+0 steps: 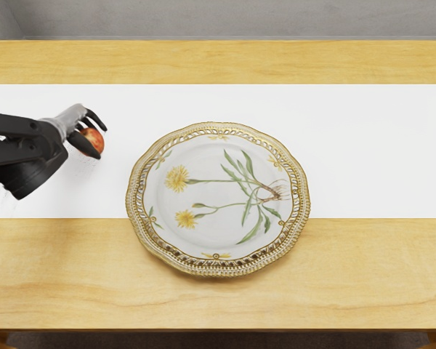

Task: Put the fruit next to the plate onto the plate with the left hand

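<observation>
Fruit (94, 137) half hidden in left hand (79, 129) grip, beside plate (139, 182)

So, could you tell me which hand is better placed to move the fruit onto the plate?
Left. The left hand is beside the floral plate with its fingers curled around the red fruit; the right arm is not in view.

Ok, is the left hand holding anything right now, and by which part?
The left hand has its fingers curled over the small round red-orange fruit, gripping its top and sides, beside the gold-rimmed floral plate.
</observation>
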`<state>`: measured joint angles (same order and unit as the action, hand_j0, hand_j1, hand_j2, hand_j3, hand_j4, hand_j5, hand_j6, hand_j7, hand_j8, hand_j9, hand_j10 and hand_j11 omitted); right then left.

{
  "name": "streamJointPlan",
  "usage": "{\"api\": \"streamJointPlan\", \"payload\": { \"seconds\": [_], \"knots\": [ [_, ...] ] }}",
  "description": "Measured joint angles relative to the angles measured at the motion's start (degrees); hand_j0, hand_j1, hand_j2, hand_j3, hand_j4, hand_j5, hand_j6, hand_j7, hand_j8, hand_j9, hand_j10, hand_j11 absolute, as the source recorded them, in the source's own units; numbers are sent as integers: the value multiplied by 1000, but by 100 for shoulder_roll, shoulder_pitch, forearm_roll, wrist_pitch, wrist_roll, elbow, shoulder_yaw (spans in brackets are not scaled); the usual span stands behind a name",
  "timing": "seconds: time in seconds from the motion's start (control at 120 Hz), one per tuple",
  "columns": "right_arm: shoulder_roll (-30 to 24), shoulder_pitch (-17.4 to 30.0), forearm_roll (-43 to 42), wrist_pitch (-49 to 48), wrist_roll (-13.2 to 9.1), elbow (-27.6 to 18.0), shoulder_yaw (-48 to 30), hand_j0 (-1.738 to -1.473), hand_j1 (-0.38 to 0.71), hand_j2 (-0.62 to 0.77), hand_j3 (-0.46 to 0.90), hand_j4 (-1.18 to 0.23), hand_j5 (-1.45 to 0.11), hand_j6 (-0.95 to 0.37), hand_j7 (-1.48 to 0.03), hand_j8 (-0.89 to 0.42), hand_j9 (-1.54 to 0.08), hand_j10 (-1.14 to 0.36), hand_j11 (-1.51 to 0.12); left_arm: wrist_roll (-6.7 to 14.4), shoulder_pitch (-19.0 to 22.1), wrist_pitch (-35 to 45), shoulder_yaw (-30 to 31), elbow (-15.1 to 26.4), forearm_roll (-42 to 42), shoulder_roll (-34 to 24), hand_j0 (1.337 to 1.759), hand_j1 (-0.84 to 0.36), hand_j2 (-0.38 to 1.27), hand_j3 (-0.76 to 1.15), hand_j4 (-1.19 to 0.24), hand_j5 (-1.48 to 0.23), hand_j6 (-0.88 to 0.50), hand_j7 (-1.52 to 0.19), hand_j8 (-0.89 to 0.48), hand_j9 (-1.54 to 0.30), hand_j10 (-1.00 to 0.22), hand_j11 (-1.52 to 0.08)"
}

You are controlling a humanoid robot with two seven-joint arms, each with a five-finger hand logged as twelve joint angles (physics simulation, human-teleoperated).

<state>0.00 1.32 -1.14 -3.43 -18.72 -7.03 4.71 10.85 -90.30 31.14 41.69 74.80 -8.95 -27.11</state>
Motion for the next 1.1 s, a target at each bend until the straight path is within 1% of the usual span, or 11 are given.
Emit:
{"api": "streamJointPlan", "payload": {
  "seconds": [0.183,0.375,0.433,0.55,0.583,0.65,0.7,0.833,0.983,1.05,1.1],
  "knots": [
    [0,0,0,0,0,0,-3,-1658,-349,0,0,0,0,0,0,0,0,0,0,-1,-379,-18,-173,13,159,420,1658,-282,223,0,-566,-760,-512,-756,-432,-750,-570,-747],
    [0,0,0,0,0,0,-1,-1658,-349,0,0,0,0,0,0,0,0,0,0,44,-801,-15,-278,22,506,1222,1658,-299,320,0,-562,-761,-528,-757,-426,-747,-536,-741],
    [0,0,0,0,0,0,-1,-1658,-349,0,0,0,0,0,0,0,0,0,0,61,-926,-15,-287,24,652,1527,1658,-306,327,0,-563,-758,-537,-755,-455,-744,-531,-739],
    [0,0,0,-1,0,0,1,-1658,-349,0,0,0,0,-1,0,0,0,0,0,82,-981,-5,-292,26,919,2009,1658,-318,234,0,-564,-753,-549,-751,-502,-745,-537,-739],
    [0,0,0,-1,0,0,1,-1658,-349,0,0,0,0,-1,0,0,0,0,0,83,-981,-7,-294,27,962,2004,1658,-286,210,0,-536,-714,-523,-713,-484,-708,-513,-702],
    [0,0,0,0,0,0,0,-1658,-349,0,0,0,0,-1,0,0,0,0,0,82,-993,-14,-320,27,1021,1924,1658,-134,156,0,-407,-542,-398,-541,-369,-537,-391,-533],
    [0,0,0,0,0,0,1,-1658,-349,0,0,0,0,-1,0,-1,0,0,0,77,-1006,-66,-414,30,1043,1646,1658,-33,123,0,-322,-428,-315,-427,-293,-425,-309,-422],
    [0,0,0,0,0,0,0,-1658,-349,0,0,-1,0,-1,0,-1,0,0,0,69,-1007,-1022,-831,15,1086,110,1658,142,66,0,-174,-232,-171,-231,-159,-230,-168,-228],
    [0,0,0,0,0,0,0,-1658,-349,0,0,0,0,-1,0,0,0,0,0,110,-1036,-2836,-1005,-5,1161,-1592,1658,241,33,0,-92,-121,-91,-121,-85,-120,-89,-119],
    [0,0,0,0,0,0,1,-1658,-349,0,0,0,0,-1,0,0,0,0,0,123,-581,-3700,-1225,-14,1167,-2284,1658,266,25,0,-69,-92,-68,-92,-64,-92,-67,-91],
    [0,0,0,0,0,0,2,-1658,-349,0,0,0,0,0,0,0,0,0,0,128,-439,-4167,-1381,-35,1160,-2583,1658,281,20,0,-57,-76,-56,-76,-53,-76,-56,-75]
  ]
}}
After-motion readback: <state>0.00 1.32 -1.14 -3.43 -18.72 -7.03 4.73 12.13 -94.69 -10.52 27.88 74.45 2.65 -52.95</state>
